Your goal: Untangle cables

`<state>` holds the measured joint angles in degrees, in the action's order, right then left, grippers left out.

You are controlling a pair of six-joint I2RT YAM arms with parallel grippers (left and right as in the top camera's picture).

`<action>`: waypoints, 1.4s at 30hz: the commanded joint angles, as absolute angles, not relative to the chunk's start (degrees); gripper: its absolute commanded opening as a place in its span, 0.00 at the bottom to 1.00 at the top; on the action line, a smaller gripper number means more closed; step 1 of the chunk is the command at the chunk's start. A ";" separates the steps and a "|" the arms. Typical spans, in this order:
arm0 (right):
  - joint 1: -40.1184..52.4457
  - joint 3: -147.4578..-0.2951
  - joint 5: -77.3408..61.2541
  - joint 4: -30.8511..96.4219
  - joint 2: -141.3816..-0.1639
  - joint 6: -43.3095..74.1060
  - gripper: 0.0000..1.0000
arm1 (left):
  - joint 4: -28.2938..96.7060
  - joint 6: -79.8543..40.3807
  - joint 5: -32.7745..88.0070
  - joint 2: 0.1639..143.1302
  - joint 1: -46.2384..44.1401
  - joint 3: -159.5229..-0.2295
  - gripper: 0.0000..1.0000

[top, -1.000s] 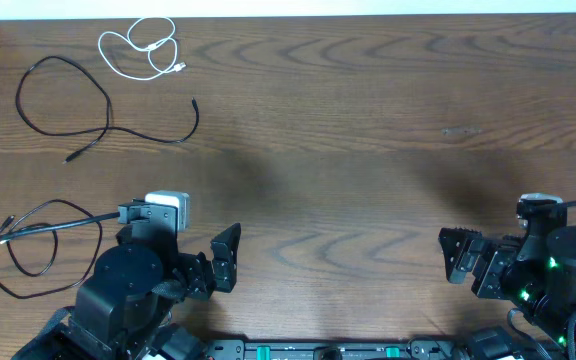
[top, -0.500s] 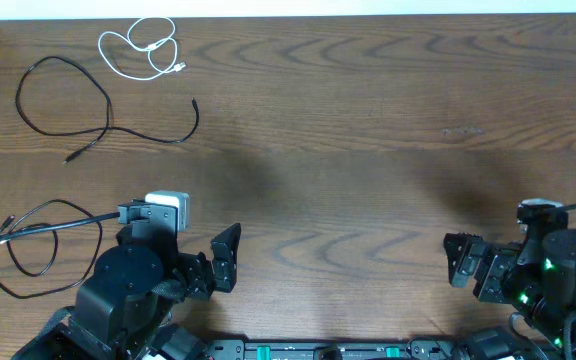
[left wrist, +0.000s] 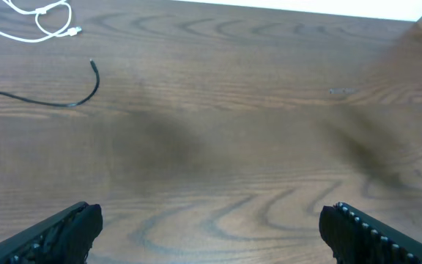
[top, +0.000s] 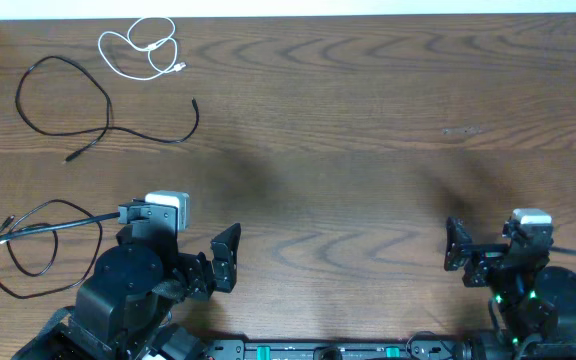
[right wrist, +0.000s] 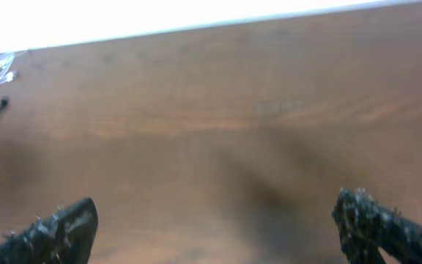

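Left gripper [left wrist: 211,220] gapes empty — white cable [top: 153,47] well apart.

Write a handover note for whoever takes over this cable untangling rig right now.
Left gripper: open, empty, by the near table edge.
Right gripper: open, empty, by the near edge.
White cable: coiled, far left corner.
Upper black cable: looped just below it, crossing itself.
Lower black cable: looped at the left edge beside the left arm.
Done: the three lie apart.
Left: nothing between them; only each cable's own loops.
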<state>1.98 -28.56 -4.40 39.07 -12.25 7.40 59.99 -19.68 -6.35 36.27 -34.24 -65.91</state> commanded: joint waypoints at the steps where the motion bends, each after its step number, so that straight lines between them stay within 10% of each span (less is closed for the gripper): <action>1: 0.99 -22.81 -6.17 34.41 -8.49 3.75 0.99 | 60.01 -20.21 -6.68 36.27 -34.44 -65.84 1.00; 22: 0.86 -0.82 -7.49 2.37 -0.27 2.72 0.99 | 60.01 -20.21 -6.68 36.27 -34.44 -65.84 1.00; 42: 1.61 -0.32 -5.93 4.01 -0.30 0.12 0.99 | 60.01 -20.21 -6.68 36.27 -34.44 -65.84 1.00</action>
